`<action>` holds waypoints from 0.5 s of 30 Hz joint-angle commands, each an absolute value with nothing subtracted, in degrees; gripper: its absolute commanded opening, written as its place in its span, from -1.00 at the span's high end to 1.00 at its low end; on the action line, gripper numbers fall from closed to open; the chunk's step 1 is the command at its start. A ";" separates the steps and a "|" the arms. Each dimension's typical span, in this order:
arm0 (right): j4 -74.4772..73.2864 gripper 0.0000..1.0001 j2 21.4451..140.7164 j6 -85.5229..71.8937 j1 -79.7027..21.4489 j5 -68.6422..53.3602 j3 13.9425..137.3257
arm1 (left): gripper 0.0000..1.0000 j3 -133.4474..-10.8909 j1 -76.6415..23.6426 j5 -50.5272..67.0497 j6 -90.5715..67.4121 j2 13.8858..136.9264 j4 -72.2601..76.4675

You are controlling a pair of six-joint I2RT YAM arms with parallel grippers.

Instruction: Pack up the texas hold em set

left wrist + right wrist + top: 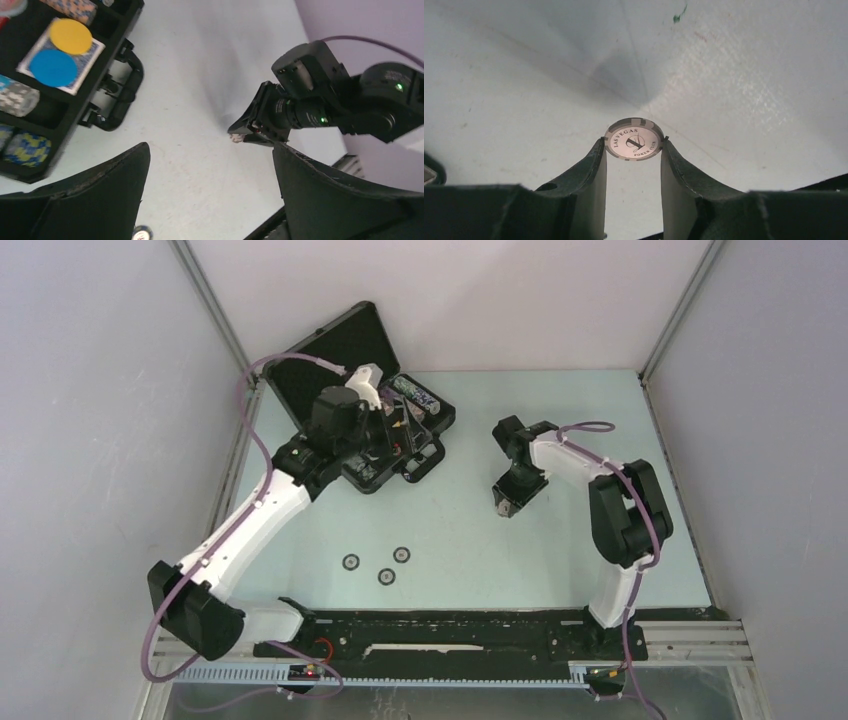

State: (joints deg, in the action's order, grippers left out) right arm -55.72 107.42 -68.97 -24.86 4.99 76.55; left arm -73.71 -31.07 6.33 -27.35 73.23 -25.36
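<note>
An open black poker case (330, 360) stands at the back left, with rows of chips, a card deck (61, 56) and yellow and blue discs in it. My left gripper (395, 435) hovers over the case's right part, open and empty, its fingers (100, 195) wide apart. My right gripper (505, 505) is at mid table, shut on a white and grey Las Vegas poker chip (633, 138) held by its edges between the fingertips above the table. Three loose chips (377, 564) lie on the table in front of the case.
The case's handle (120, 95) and latches stick out toward the table middle. Grey walls close in the left, right and back sides. A black rail (450, 635) with the arm bases runs along the near edge.
</note>
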 commanded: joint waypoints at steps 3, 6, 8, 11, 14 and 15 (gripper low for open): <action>-56.13 1.00 101.27 -70.97 -25.87 -0.81 76.65 | -0.94 -62.51 -26.31 24.90 -47.05 80.10 -3.18; -55.01 1.00 99.68 -71.89 -26.21 -4.72 76.79 | -0.87 -56.90 -26.63 31.01 -56.36 87.72 8.29; -54.80 1.00 98.40 -73.08 -26.85 -5.57 77.16 | -0.85 -52.32 -26.84 33.84 -64.83 92.53 18.78; -55.96 1.00 97.08 -74.89 -28.09 -5.01 78.86 | -0.75 -47.48 -27.95 35.89 -73.15 97.91 34.71; -57.91 1.00 97.80 -75.92 -28.56 -5.43 81.27 | -0.74 -46.24 -30.10 34.31 -71.90 99.19 38.95; -58.80 1.00 98.40 -76.01 -28.56 -6.00 82.09 | -0.73 -45.89 -31.01 33.48 -70.81 99.39 39.01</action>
